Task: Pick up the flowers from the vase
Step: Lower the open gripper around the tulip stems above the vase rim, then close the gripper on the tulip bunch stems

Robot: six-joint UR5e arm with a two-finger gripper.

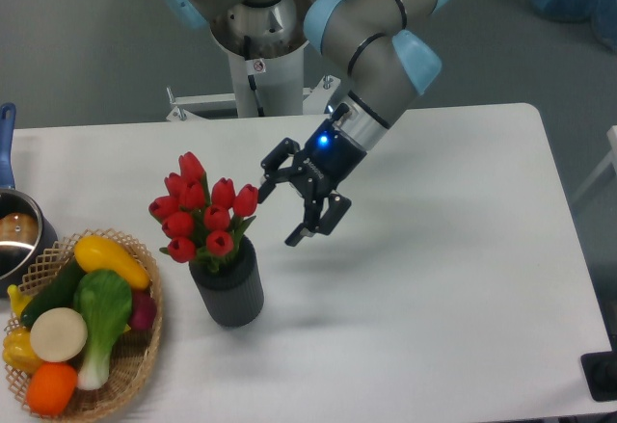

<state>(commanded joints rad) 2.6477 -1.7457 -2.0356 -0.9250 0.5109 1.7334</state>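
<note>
Gripper open beside the flowers, which stand in the vase left of centre.

At the far left edge a pot (pixel 14 235) with a blue handle is partly cut off. Near it, at the near left, a wicker basket (pixel 145 346) holds vegetables: a yellow squash, a dark green one, a pale green leafy piece, a white round slice, an orange one and a purple piece. Just right of the basket the vase (pixel 229 286) stands upright on the table (pixel 453 288), with the flowers (pixel 204 209) rising out of its mouth and spreading wider than it. Right of the blooms the gripper (pixel 282 207) hangs tilted toward them, jaws spread, one fingertip close to the rightmost bud; whether it touches cannot be told. Nothing lies between gripper and bunch.
</note>
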